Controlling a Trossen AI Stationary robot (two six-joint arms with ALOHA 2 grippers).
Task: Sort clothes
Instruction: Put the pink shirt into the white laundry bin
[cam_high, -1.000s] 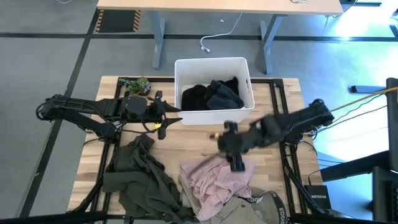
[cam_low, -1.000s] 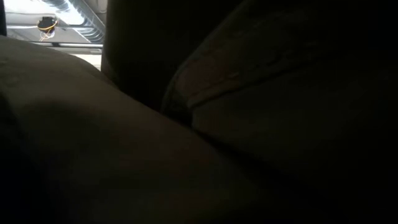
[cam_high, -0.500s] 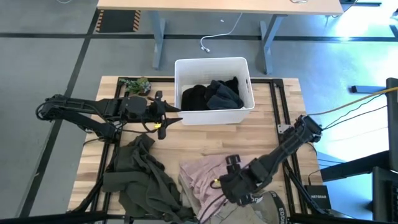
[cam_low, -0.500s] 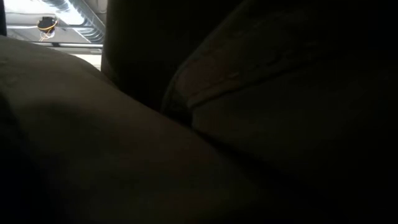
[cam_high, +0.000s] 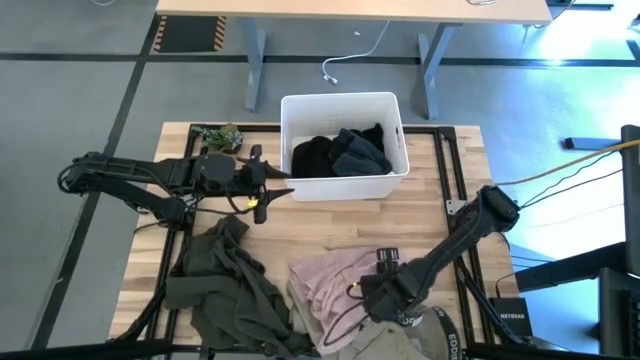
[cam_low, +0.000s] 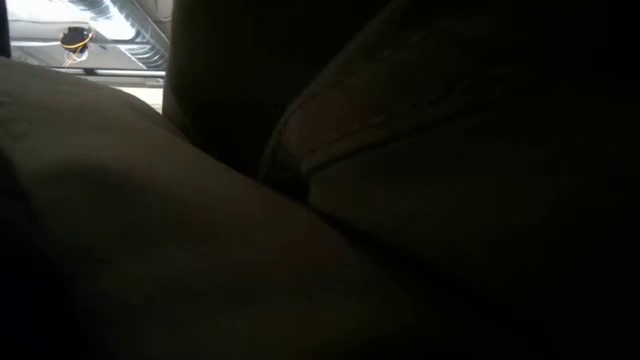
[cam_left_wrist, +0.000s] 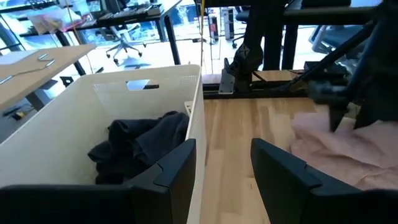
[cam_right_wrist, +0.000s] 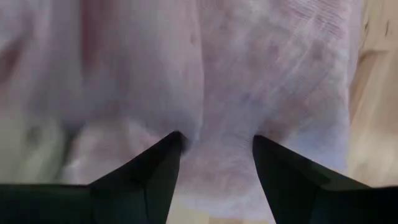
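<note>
Surface: wooden worktop (cam_high: 425, 215) on a grey floor, white bin (cam_high: 343, 107) at the far middle, small green clump (cam_high: 219, 135) at the far left corner.
Sorted so far: black garment (cam_high: 312, 157) and navy garment (cam_high: 360, 152) lying inside the bin, side by side.
Left to sort: pale pink garment (cam_high: 325, 285) at the near middle, olive-green garment (cam_high: 225, 280) beside it on the left, beige garment with lettered strap (cam_high: 425, 335) at the near edge.
Right gripper (cam_high: 385, 290): coming down above the pink garment's right portion, fingers (cam_right_wrist: 146, 174) spread and not yet in the cloth, pink folds filling the gap ahead, nothing pinched yet.
Left gripper (cam_high: 262, 185): waiting by the bin's near-left corner, fingers (cam_left_wrist: 177, 168) apart, holding nothing.
Key relation: pink cloth straight beneath the right fingers; long spread running from the olive heap toward the right arm; right arm far nearer than left.
Low view: blocked by dark cloth close to the lens.
Change from earlier: a second ago right gripper higher, over bare wood between bin and pink garment; since then swung toward the near edge and lowered toward the cloth, still above it; left arm, bin contents and olive heap unchanged.
Likely next: closing on a fold, then lifting toward the bin.
</note>
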